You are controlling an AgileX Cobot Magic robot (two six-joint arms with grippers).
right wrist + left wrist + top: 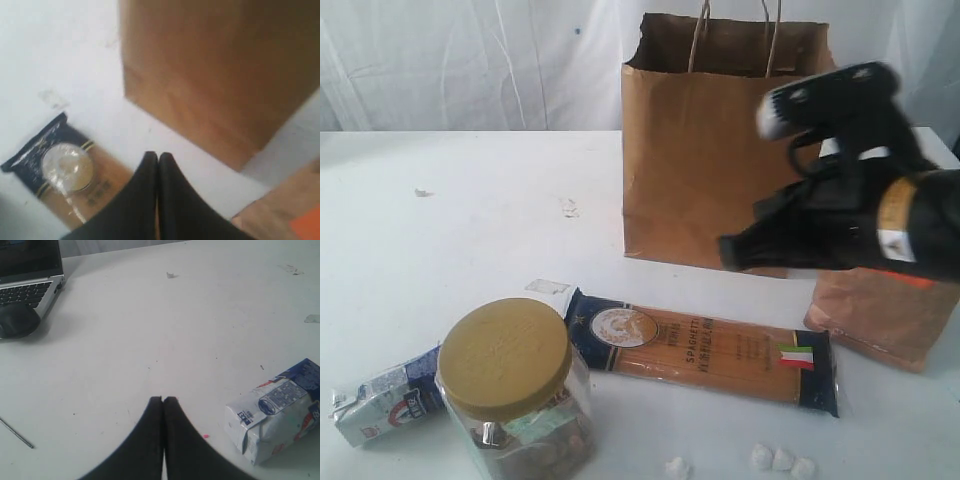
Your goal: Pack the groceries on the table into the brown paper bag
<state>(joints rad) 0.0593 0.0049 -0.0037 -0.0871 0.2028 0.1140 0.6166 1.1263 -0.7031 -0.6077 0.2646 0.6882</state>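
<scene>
The brown paper bag (705,150) stands upright and open at the back of the table (470,220). In front of it lies the spaghetti packet (705,355), flat. A gold-lidded jar (510,385) stands at the front left, with a blue-white carton (382,403) lying beside it. A brown pouch (885,318) leans at the right. My right gripper (728,252) hovers shut and empty before the bag's lower front, above the spaghetti packet (65,170); its tips (158,156) point at the bag (215,75). My left gripper (163,400) is shut and empty over bare table, near the carton (280,412).
Small white lumps (780,460) lie near the front edge. A paper scrap (548,287) sits by the packet's end. In the left wrist view a laptop (27,277) and a dark mouse (17,320) rest at the table's far side. A thin rod (17,432) lies nearby.
</scene>
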